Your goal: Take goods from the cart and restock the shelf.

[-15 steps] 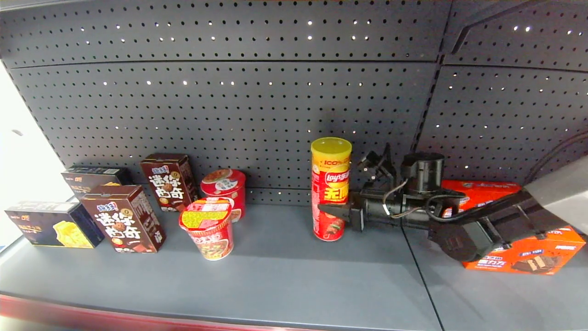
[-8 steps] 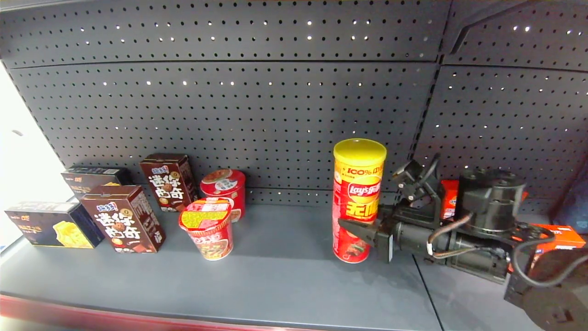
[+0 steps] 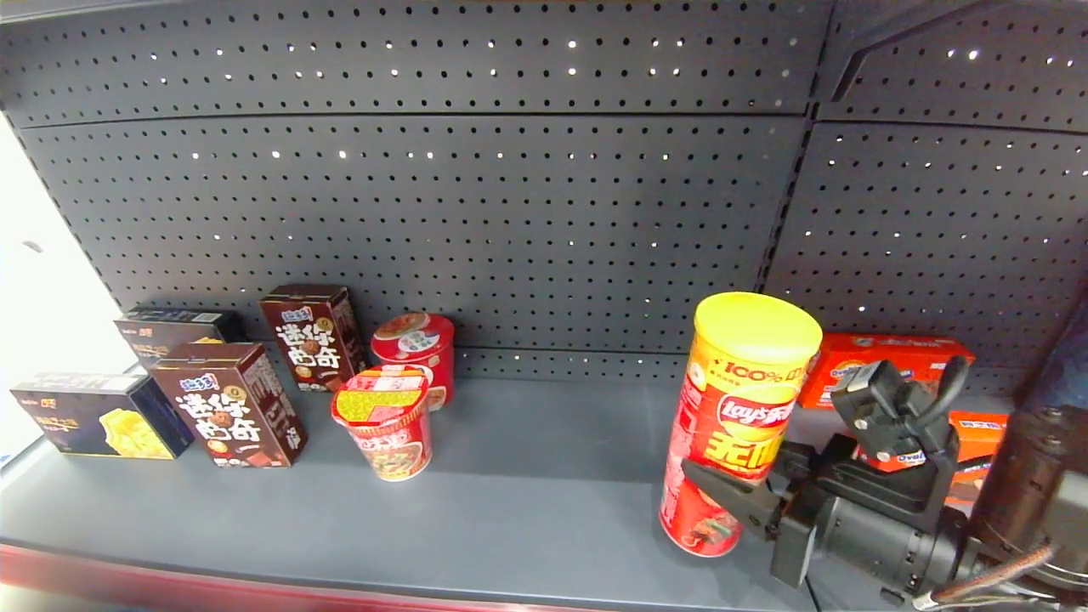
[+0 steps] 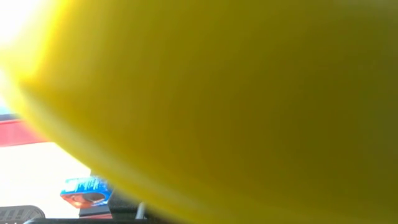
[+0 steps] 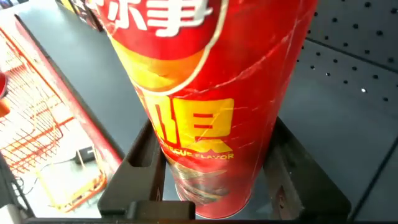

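Right gripper (image 3: 718,489) with jaws clenched on the lower half of a tall chip can (image 3: 744,399). The can stands upright, yellow lid uppermost, near the front edge of the shelf (image 3: 527,518), well apart from the cup noodles (image 3: 387,421) on the robot's left and just in front of the orange boxes (image 3: 884,361) on its right. Whether its base touches the shelf cannot be told. The step in hand is judged to be setting the can down. It is being carried forward, away from the pegboard back panel (image 3: 476,238), with its axis kept vertical. The base should then be lowered flat onto the shelf before the grip loosens. The grip is low on a tall, narrow cylinder, so a tilted or early release would probably topple it. The jaws should part only slightly and withdraw straight back along their own line, without brushing the can's wall or the boxes behind.
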You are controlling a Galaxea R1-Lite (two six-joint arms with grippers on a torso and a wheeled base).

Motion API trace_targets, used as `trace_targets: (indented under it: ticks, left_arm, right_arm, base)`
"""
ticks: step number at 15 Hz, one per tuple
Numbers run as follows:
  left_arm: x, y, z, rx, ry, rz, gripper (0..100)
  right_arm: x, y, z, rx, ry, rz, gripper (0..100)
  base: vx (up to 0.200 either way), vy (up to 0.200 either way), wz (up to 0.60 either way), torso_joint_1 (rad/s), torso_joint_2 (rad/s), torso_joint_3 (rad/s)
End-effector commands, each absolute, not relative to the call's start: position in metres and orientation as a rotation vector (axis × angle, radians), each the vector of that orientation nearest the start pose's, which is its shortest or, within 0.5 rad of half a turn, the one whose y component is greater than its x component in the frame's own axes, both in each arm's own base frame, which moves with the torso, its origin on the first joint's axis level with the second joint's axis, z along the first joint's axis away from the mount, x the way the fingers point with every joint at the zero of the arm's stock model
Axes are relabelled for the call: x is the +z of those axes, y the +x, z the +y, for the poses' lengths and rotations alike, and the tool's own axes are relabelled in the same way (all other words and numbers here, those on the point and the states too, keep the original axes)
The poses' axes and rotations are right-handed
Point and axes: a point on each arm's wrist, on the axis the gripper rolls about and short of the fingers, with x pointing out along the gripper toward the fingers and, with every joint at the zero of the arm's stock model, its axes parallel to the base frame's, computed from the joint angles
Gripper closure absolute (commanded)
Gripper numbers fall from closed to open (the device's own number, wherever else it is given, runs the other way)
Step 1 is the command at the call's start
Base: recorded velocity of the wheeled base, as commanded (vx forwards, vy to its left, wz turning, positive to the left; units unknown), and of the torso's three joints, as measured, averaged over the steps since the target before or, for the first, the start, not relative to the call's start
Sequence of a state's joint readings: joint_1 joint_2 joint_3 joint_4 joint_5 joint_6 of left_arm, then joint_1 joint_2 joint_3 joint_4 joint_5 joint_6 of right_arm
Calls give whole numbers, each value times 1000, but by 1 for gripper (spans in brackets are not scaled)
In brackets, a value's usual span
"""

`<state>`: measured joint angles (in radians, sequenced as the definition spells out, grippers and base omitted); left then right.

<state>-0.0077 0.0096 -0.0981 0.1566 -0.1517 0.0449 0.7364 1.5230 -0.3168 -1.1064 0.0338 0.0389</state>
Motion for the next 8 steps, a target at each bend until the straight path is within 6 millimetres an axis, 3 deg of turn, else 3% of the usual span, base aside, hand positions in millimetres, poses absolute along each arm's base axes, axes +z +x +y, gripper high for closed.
trace_targets:
  ticks: [1,8]
  left_arm:
    - [87,-31,-3,-161,40,64,100]
    - [87,-31,-3,-158,38,64,100]
  right_arm:
    - [141,153,139,760,4,137,100]
    - [122,158,138,714,10,206,100]
  base:
    - [0,0,0,0,0,0]
    - [0,0,0,0,0,0]
